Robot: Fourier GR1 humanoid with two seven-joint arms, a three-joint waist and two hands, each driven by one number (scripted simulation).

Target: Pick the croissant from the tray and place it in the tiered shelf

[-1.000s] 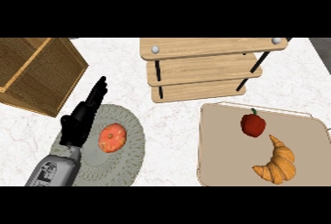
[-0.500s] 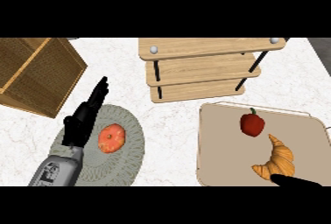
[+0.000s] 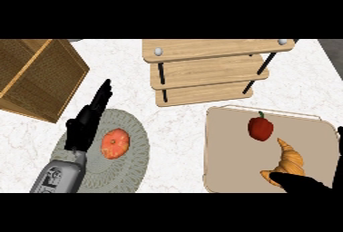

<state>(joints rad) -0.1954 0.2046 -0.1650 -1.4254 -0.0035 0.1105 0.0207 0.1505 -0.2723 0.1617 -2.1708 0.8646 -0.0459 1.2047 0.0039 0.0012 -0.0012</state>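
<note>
A golden croissant [image 3: 289, 161] lies on the beige tray [image 3: 227, 149] at the right, below a red pepper [image 3: 261, 128]. The wooden tiered shelf [image 3: 208, 68] stands at the top middle. My right hand [image 3: 301, 184] comes in at the lower right edge, its black tip touching the croissant's lower end; a finger [image 3: 340, 138] shows at the right edge. How its fingers stand is hidden. My left hand [image 3: 85, 120] rests open, fingers straight, over the left rim of a grey plate.
A grey plate [image 3: 130, 156] at lower left holds an orange fruit [image 3: 115, 143]. A wooden crate [image 3: 33, 77] sits at the upper left. White marble counter [image 3: 174, 131] shows between plate, shelf and tray.
My right hand has risen into view from the lower right edge and reached the croissant's lower end. The left hand and all objects have stayed still.
</note>
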